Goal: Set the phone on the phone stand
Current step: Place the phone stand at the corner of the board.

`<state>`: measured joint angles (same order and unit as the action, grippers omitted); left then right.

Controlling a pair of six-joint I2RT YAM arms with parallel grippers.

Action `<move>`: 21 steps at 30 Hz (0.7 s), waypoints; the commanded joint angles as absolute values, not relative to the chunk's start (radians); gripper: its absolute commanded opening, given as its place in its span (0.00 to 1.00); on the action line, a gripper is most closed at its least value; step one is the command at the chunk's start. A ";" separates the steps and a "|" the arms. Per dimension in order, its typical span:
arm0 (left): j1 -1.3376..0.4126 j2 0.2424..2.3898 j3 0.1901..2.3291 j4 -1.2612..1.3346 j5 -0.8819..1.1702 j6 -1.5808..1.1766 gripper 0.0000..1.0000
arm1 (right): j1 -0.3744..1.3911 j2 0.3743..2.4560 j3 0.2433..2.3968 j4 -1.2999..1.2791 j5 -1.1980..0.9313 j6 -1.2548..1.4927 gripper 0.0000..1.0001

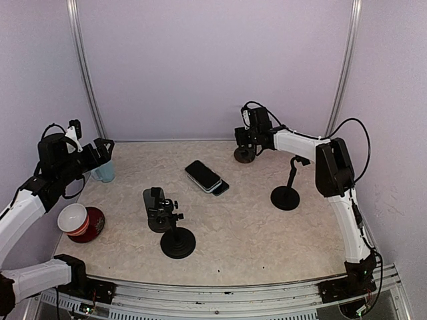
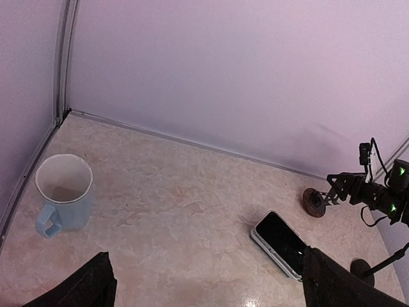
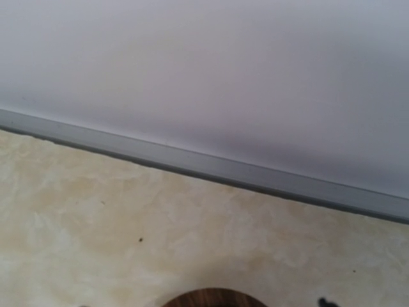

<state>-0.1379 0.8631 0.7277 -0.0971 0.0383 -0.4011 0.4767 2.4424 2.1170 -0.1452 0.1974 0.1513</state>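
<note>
Phone [image 1: 203, 175] flat mid-desk [image 1: 257, 233], long axis diagonal, far-left to near-right, beyond the phone stand [image 1: 162, 212]. Right gripper [image 1: 245, 143] is nearer, phone to its left and closer to us — we cannot tell its jaws. Left gripper [image 1: 101, 152] spread wide, empty, farther off.

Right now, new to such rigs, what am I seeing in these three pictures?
A left arm and a right arm are bolted at the table's near edge. The wide picture looks down from above and behind; the other two come from wrist cameras. On the table: a phone, a clamp-topped phone stand, a second stand, a blue mug, a red bowl and a brown disc. The left tool is open and empty; the right tool hovers by the disc, grip unclear.
</note>
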 commanded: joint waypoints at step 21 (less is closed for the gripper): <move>-0.125 0.881 0.719 -0.072 0.057 -0.409 0.99 | 0.457 2.491 2.221 -0.153 0.175 0.144 0.87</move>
<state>-0.1349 0.8803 0.7277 -0.0967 0.0460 -0.4042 0.4656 2.4889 2.1830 -0.1520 0.1841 0.1524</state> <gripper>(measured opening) 0.989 0.848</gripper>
